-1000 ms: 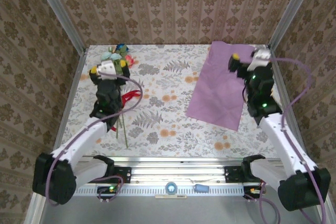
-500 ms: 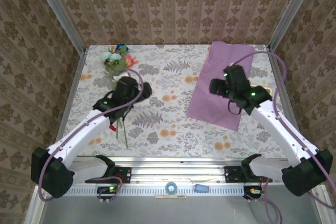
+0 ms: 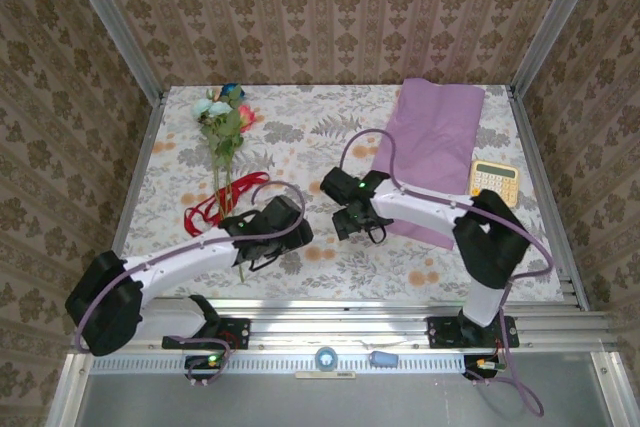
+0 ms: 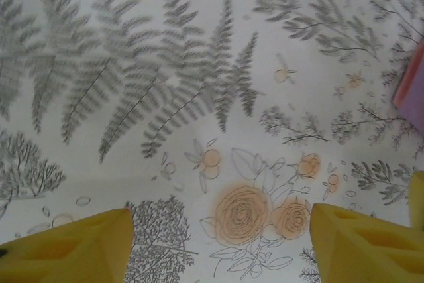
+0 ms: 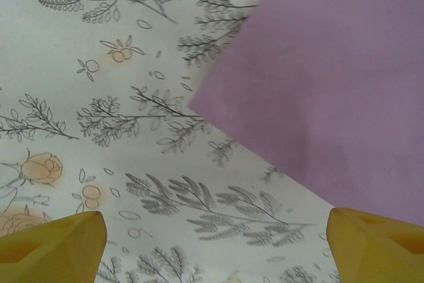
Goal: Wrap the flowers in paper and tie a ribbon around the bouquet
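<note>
while both arms reach low over the middle of the tabletop [image 3: 300, 137], your left gripper [image 4: 218, 246] is spread apart with nothing between its yellow fingers, only printed cloth below. your right gripper [image 5: 215, 246] is likewise released and empty, hovering by the lower left corner of the paper [image 3: 430, 147], which lies flat at the upper right. the flowers [image 3: 225, 122] lie at the upper left, the ribbon [image 3: 215, 205] across their stems, a calculator [image 3: 494, 181] just beside the paper's right edge.
</note>
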Motion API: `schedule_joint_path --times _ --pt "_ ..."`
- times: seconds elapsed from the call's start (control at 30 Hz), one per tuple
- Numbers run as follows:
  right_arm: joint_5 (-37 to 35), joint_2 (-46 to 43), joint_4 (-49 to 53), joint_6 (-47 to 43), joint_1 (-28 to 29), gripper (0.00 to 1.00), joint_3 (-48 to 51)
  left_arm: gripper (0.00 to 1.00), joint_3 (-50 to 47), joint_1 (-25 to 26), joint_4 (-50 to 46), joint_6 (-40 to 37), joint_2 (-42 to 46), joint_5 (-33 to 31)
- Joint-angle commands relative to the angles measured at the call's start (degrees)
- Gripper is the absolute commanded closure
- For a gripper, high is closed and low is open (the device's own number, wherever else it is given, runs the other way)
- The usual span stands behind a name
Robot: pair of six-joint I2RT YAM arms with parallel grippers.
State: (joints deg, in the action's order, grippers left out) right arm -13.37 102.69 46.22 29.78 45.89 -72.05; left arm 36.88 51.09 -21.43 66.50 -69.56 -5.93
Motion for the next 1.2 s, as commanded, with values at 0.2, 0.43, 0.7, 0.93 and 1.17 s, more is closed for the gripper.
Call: schedule_joint_path --times 0.2,0.43,0.7,0.93,1.17 --pt "-6.5 11.1 4.1 -2.0 0.0 0.20 -7.2 0.39 -8.2 -0.9 6.5 7.8 12.5 0.1" --pt "-11.4 13.0 3.4 -3.6 0.0 0.34 -8.4 0.42 -9.4 -1.1 6.3 7.7 16.2 -0.1" --pt "-15.3 14.4 3.9 -5.4 -0.1 0.53 -9.9 0.43 -8.5 -1.1 5.8 6.8 16.8 0.0" --pt "-15.4 12.2 3.4 -5.8 -0.1 0.85 -9.8 0.44 -8.1 -1.2 6.9 6.4 16.0 0.6" --pt "-15.0 7.9 4.4 -5.1 -0.2 1.00 -11.3 0.45 -7.6 -1.0 7.7 5.9 14.6 0.9"
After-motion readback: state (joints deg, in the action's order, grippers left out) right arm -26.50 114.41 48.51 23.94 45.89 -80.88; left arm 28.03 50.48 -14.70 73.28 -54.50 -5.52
